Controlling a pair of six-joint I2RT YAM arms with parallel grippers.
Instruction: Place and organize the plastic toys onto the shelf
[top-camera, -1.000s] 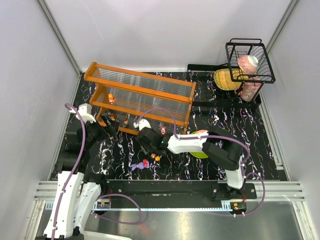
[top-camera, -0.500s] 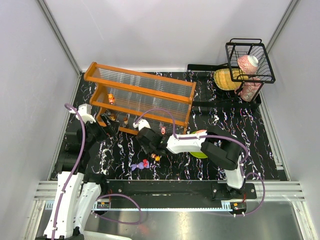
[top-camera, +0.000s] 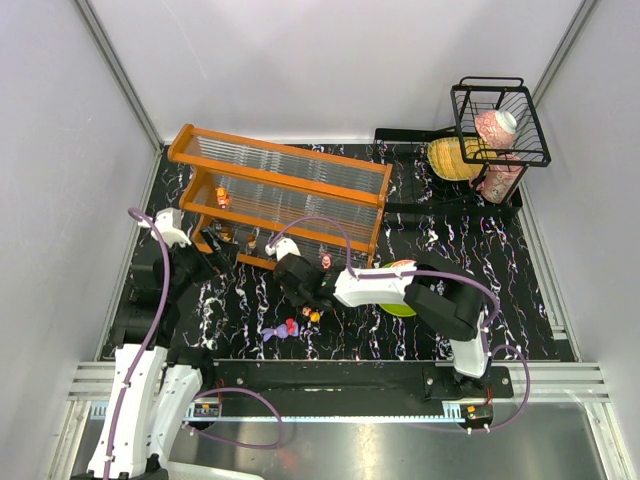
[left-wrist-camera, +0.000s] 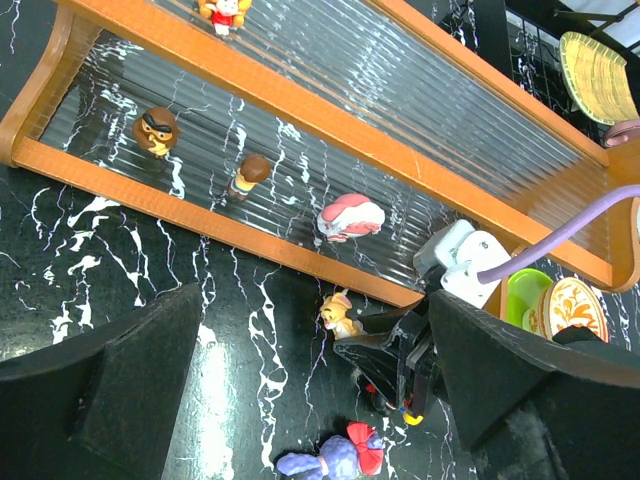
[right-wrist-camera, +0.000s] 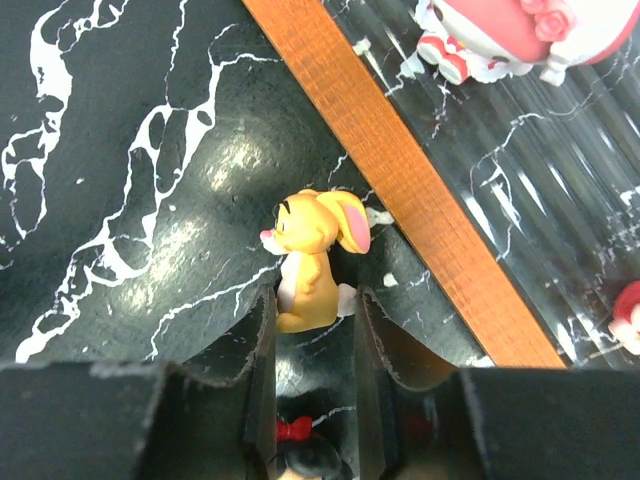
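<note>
The orange-framed shelf (top-camera: 285, 160) stands at the back left and also shows in the left wrist view (left-wrist-camera: 300, 100) and the right wrist view (right-wrist-camera: 400, 170). Its lower tier holds a brown figurine (left-wrist-camera: 155, 130), a small dark-haired one (left-wrist-camera: 245, 175) and a pink one (left-wrist-camera: 350, 215); a red-and-white one (left-wrist-camera: 222, 12) is on the upper tier. My right gripper (right-wrist-camera: 312, 300) is shut on a yellow rabbit toy (right-wrist-camera: 310, 260) just in front of the shelf's lower rail. A purple toy with a red bow (left-wrist-camera: 335, 458) lies on the table. My left gripper (left-wrist-camera: 315, 295) is open and empty at the shelf's left end.
A green plate (left-wrist-camera: 520, 290) with a patterned bowl (left-wrist-camera: 570, 305) sits under the right arm. A black wire basket (top-camera: 498, 120) and a yellow woven dish (top-camera: 450, 158) are at the back right. A small figure with a red bow (right-wrist-camera: 295, 450) lies below the right fingers.
My right gripper has closed on the yellow rabbit toy. The left arm has not moved.
</note>
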